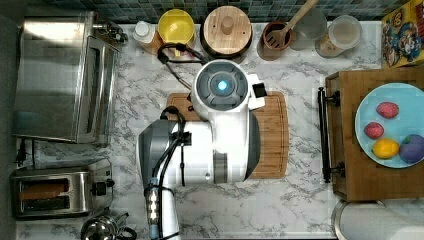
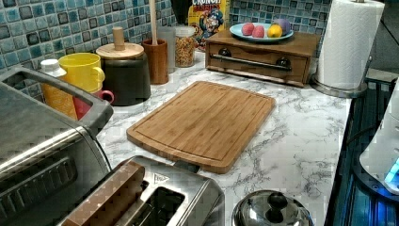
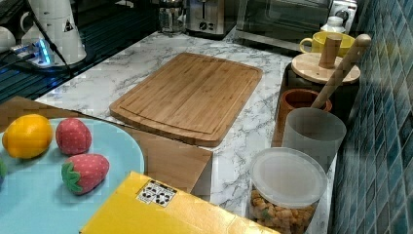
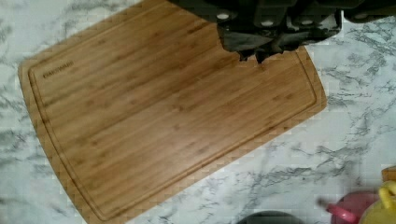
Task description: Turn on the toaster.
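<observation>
gripper (image 4: 259, 55): above the bamboo cutting board (image 4: 163, 107), fingertips together, holding nothing | toaster (image 1: 52, 192): well away from gripper, at the top view's lower left, knob end facing the arm, kettle (image 1: 102, 227) just beside it | toaster oven (image 1: 62, 77): farther along the same counter side

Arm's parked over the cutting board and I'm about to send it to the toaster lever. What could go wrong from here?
1. The kettle stands right beside the toaster, near its knob and lever; an approach from that side may clip it.
2. The toaster oven sits close on the other side, leaving a narrow corridor.
3. The arm's cables hang loose and might snag.
</observation>
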